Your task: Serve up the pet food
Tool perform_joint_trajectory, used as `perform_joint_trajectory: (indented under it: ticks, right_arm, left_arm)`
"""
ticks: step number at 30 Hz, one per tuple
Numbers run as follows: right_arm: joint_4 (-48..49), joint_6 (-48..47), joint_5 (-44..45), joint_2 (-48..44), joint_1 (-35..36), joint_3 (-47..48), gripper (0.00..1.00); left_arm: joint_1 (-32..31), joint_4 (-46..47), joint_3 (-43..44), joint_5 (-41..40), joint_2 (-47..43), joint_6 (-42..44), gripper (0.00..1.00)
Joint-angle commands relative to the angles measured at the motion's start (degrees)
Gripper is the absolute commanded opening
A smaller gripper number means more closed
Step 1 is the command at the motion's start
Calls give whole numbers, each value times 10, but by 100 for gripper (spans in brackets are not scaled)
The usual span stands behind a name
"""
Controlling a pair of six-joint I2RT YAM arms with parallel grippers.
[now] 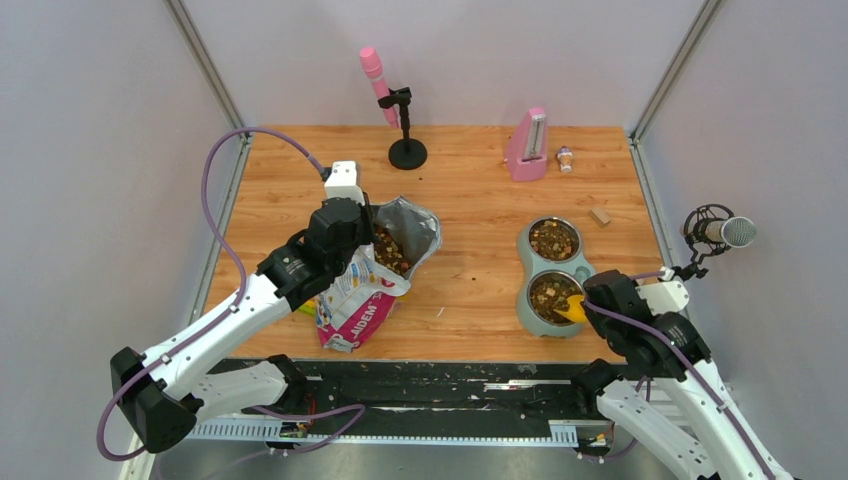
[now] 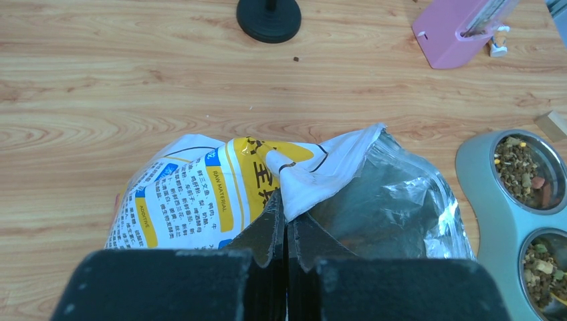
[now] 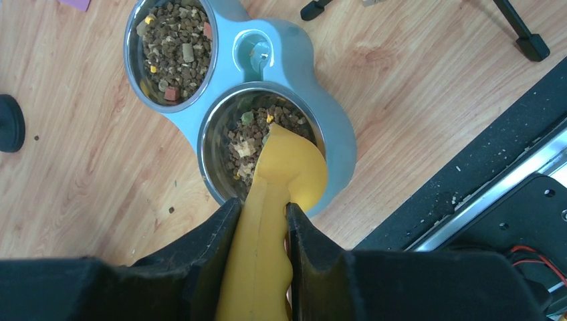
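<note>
Yellow scoop (image 3: pixel 284 177), gripped by right fingers (image 3: pixel 212 249), seemingly touches pet food (image 3: pixel 242 142); left fingers (image 2: pixel 266 235) pinch bag (image 2: pixel 197 194).

- You see pet food (image 3: pixel 175 40): mostly brown & tan, w/ a few red, yellow & green bits.
- Scoop (image 3: pixel 287 167): all yellow.
- Bag (image 2: pixel 194 194): white outside w/ yellow bands, blue tags & tiny dark print. Shiny silver inside. Pink at the low end in your top view.
- Feeder (image 3: pixel 337 140): pale grey-blue, w/ 2 shiny silver bowls.
- Table (image 1: pixel 480 180): light brown wood w/ wavy grain lines.
- Left gripper (image 2: pixel 286 214) & right gripper (image 3: pixel 261 204): black.
- Cable (image 1: pixel 250 129): purple.
- At the back: pink box (image 1: pixel 527 145), pink stick (image 1: pixel 375 75), black stand (image 1: pixel 407 153).
</note>
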Motion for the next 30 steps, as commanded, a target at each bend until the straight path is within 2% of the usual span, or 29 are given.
perform_joint_trajectory:
  ticks: [1,13,21,23,30]
  right_arm:
    - [-91,90,102,35,2,52,0]
    - [-85,-53,96,105,1,138,2]
    - [-51,-157,20,181,1,154,0]
    - [-58,-148,26,196,0,162,0]
    - [-35,-184,34,169,0,216,0]
  left_arm:
    - [-1,16,9,-15,-9,3,0]
    - [-1,15,8,-16,-13,4,0]
    - [-1,15,7,-15,-17,4,0]
    - [-1,15,7,-15,-18,4,0]
    - [-1,15,7,-16,-22,6,0]
